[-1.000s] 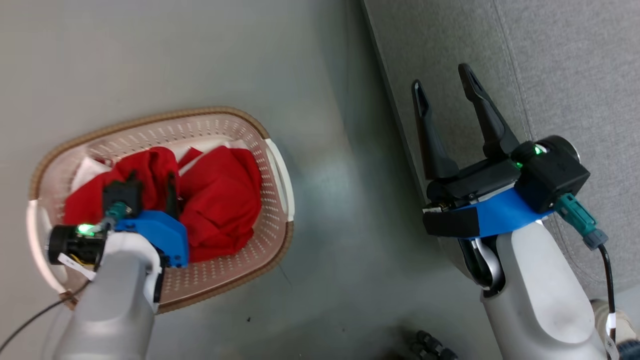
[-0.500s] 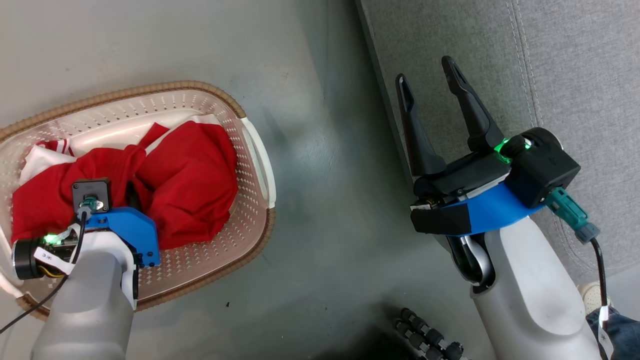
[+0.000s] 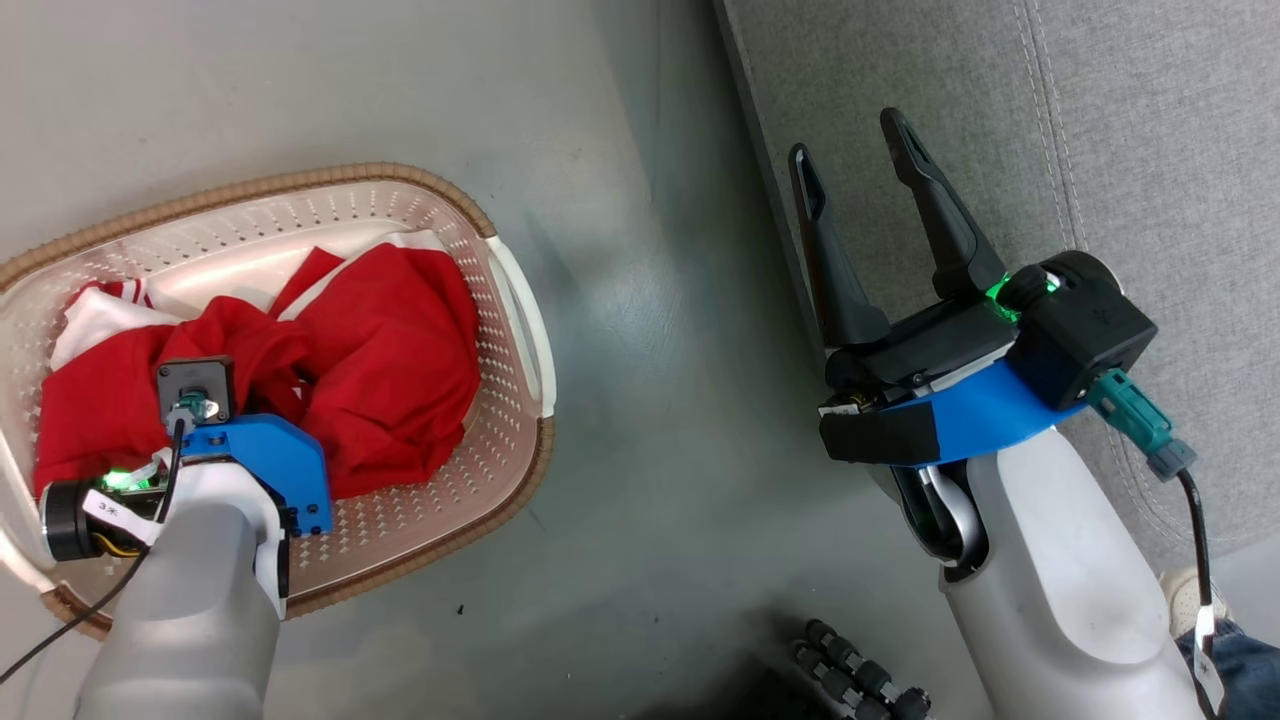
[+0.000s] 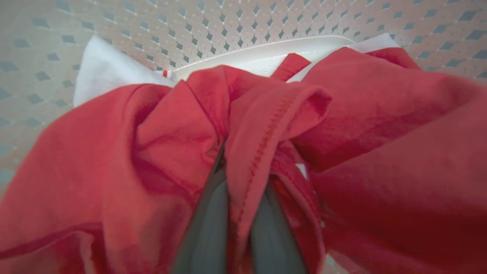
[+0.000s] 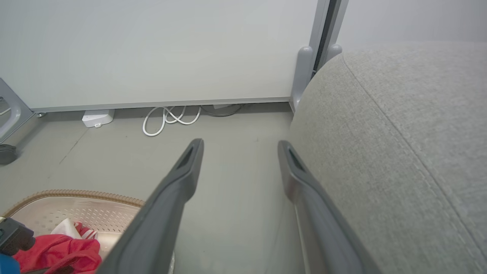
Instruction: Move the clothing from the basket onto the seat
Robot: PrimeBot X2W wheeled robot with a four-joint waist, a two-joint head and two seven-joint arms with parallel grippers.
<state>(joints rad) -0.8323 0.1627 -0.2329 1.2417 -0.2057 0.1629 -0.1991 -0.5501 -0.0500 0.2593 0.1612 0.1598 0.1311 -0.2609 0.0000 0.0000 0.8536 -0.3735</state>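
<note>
The cream perforated basket [image 3: 400,182] with its brown rim stands on the floor at the left; its rim [image 5: 76,195] also appears in the right wrist view. Red clothing [image 3: 390,340] with white trim lies bunched inside it. My left gripper [image 4: 243,152] reaches down into the basket, shut on a stitched fold of the red clothing [image 4: 380,133]; in the head view its blue wrist [image 3: 265,465] covers the fingers. My right gripper [image 3: 845,135] hangs open with nothing in it at the left edge of the grey seat [image 3: 1100,120]. In its own view the right gripper [image 5: 239,144] has the seat [image 5: 399,152] to its right.
Bare grey floor [image 3: 650,350] separates basket and seat. A black ribbed part [image 3: 860,680] sits at the bottom edge, a person's shoe and jeans leg [image 3: 1235,650] at the lower right. By the far wall lie white cable loops [image 5: 169,118], a white box [image 5: 98,117] and a grey post [image 5: 304,72].
The head camera has shifted, so the basket sits further left in the picture. My left gripper went deeper into the red clothing and the fabric now bunches around it. The right gripper stays open.
</note>
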